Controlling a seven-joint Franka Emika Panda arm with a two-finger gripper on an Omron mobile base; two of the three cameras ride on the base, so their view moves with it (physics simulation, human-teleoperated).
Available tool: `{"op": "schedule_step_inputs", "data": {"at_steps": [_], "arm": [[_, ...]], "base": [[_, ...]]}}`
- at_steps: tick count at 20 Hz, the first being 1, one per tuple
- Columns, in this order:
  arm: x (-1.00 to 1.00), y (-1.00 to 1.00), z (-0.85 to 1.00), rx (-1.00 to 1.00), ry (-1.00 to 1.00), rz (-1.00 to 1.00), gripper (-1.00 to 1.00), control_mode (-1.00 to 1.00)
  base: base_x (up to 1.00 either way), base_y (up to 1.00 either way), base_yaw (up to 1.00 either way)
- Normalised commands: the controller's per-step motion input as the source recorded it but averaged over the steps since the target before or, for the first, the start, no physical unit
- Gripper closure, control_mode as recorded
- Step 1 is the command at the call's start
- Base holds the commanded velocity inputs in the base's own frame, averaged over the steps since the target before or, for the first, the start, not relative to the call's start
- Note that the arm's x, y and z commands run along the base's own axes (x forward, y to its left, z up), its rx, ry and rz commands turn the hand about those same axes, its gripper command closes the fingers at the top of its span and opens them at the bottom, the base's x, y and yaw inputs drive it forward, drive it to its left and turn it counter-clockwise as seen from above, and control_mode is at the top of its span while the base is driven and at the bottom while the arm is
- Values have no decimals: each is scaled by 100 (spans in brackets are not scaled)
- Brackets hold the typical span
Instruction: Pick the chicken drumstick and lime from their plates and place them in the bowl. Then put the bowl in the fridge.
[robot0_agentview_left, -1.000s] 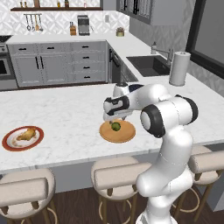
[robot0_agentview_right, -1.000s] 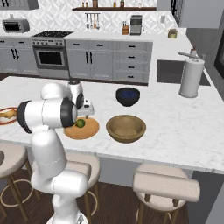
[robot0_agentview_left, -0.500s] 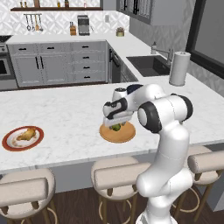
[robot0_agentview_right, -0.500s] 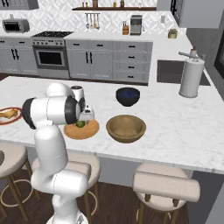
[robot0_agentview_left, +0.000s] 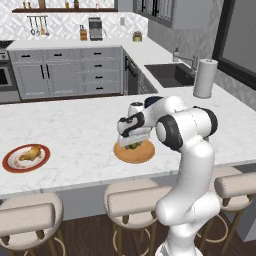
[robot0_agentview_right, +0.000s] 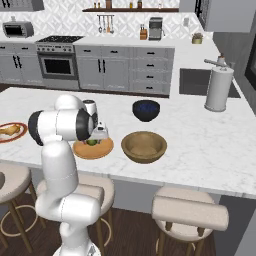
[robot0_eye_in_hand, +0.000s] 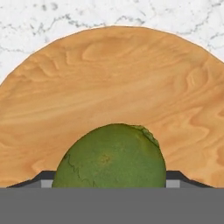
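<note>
Hand view: my table (robot0_eye_in_hand: 131, 13) carries the wooden plate (robot0_eye_in_hand: 109, 78); on it the lime (robot0_eye_in_hand: 109, 159) sits between my tool's (robot0_eye_in_hand: 109, 180) tips, which it mostly hides; whether they pinch it, I cannot tell.

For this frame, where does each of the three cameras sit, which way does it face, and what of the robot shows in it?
Left base view: behind the arm's left, facing forward over the island; white arm rises lower right, claw over the wooden plate.
Right base view: behind its right; arm lower left, wooden bowl beside the plate.
Hand view: on the hand, looking straight down at the lime; dark fingertips flank it.
Shared: plate and lime in all three; the red-rimmed plate in both base views.
</note>
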Motion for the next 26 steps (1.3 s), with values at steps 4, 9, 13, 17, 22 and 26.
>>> {"op": "schedule_step_inputs", "data": {"at_steps": [4, 9, 13, 17, 22, 26], "arm": [[-20, -7, 6, 0, -4, -2, 100, -100], [-95, -46, 68, 3, -24, -5, 100, -100], [-95, -46, 100, 0, -25, -4, 100, -100], [-42, -54, 93, -6, -6, -5, 100, -100], [-11, -87, 95, 0, 9, -16, 100, -100], [0, -96, 23, 6, 13, -21, 100, -100]], "base": [[0, 0, 0], [0, 0, 0], [0, 0, 0], [0, 0, 0], [0, 0, 0], [0, 0, 0]]}}
